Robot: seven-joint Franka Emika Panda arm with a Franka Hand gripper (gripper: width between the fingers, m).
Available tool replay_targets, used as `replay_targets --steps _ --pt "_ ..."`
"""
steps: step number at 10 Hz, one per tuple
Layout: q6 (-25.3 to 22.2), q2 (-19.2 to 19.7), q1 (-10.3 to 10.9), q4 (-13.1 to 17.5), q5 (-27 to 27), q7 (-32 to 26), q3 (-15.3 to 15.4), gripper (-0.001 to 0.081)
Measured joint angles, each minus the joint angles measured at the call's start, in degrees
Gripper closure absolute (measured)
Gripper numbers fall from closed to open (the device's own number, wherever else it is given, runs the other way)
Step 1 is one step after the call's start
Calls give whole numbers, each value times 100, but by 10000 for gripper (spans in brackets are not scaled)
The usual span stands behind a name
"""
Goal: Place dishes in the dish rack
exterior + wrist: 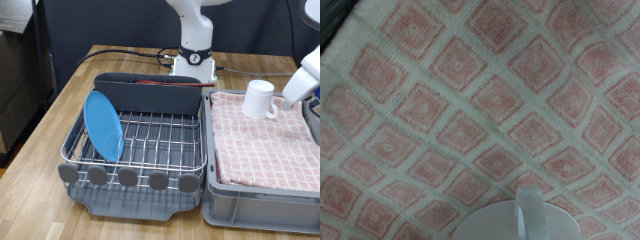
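The white mug (260,99) stands on the pink checked cloth, at the exterior view's right. My gripper (279,99) is just right of the mug and open. In the wrist view the mug (520,220) with its handle shows at the frame edge over the cloth; my fingers do not show there. The light-blue plate (102,124) stands on edge in the dish rack (140,180), on its left side. The thin reddish-brown spoon (160,83) lies across the grey cutlery caddy (150,95) at the rack's back.
A grey bin (262,200) lined with the pink checked cloth (265,145) sits right of the rack. The robot base (193,60) stands behind the caddy, with black cables (110,55) on the wooden table (45,120). A dark object (313,118) sits at the bin's right edge.
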Motion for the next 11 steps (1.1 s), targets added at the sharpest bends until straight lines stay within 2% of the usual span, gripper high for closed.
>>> replay_targets --steps 6,11 --pt "515 2 -4 -427 -199 -84 -75 3" --pt "529 2 -4 -554 -362 -76 -120 3"
